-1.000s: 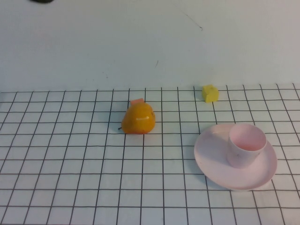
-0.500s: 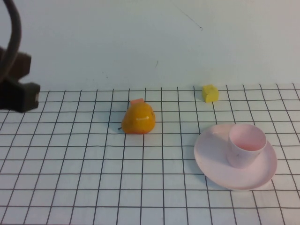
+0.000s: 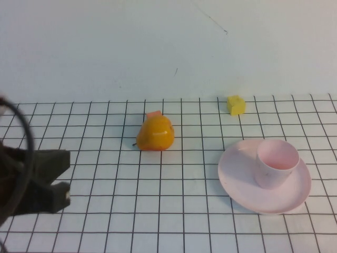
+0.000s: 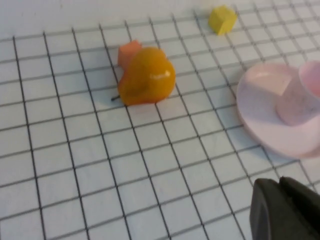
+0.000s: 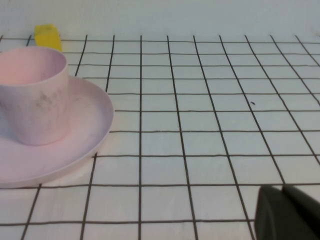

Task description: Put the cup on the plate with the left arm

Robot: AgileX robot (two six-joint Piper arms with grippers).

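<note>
The pale pink cup (image 3: 276,162) stands upright on the pale pink plate (image 3: 239,182) at the right of the table. Both also show in the left wrist view, the cup (image 4: 301,97) on the plate (image 4: 260,107), and in the right wrist view, the cup (image 5: 32,95) on the plate (image 5: 85,130). The left arm (image 3: 34,182) with its black cable is low at the table's left side, far from the plate. My left gripper (image 4: 279,182) is shut and empty. My right gripper (image 5: 282,189) is shut and empty, over bare grid to the right of the plate.
An orange pear-shaped fruit (image 3: 156,133) with a small pink block behind it sits mid-table, between the left arm and the plate. A yellow cube (image 3: 236,105) lies at the back, beyond the plate. The table is a white sheet with a black grid.
The left arm has come into the high view from the top left and moved down along the left edge toward the near side. The cup, plate and fruit have not moved.
</note>
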